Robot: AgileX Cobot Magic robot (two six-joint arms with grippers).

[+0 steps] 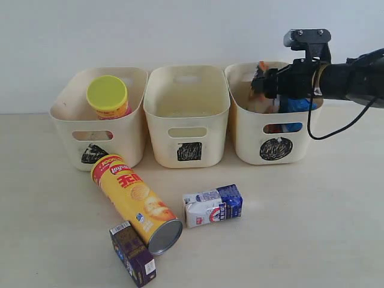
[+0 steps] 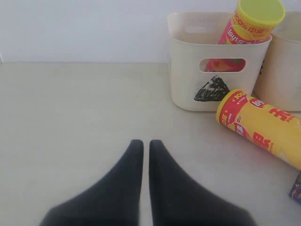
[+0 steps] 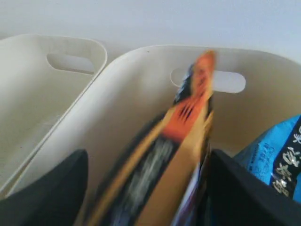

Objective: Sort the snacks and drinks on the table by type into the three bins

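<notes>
Orange-brown bag (image 3: 188,122) | between right claw (image 3: 148,157) jaws | inside circle bin (image 1: 240,123)

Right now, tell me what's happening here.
The right gripper hangs over the circle bin with the orange-brown bag between its spread fingers, beside the blue bag. The pink canister sits in the triangle bin. The yellow canister, blue-white carton and dark carton lie on the table. The left gripper is shut, holding nothing.

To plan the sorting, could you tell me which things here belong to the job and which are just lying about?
Job: pink canister, yellow canister, blue-white carton, purple carton, orange bag, blue bag, triangle bin, square bin, circle bin.
Lying about: none seen; just the wall.
</notes>
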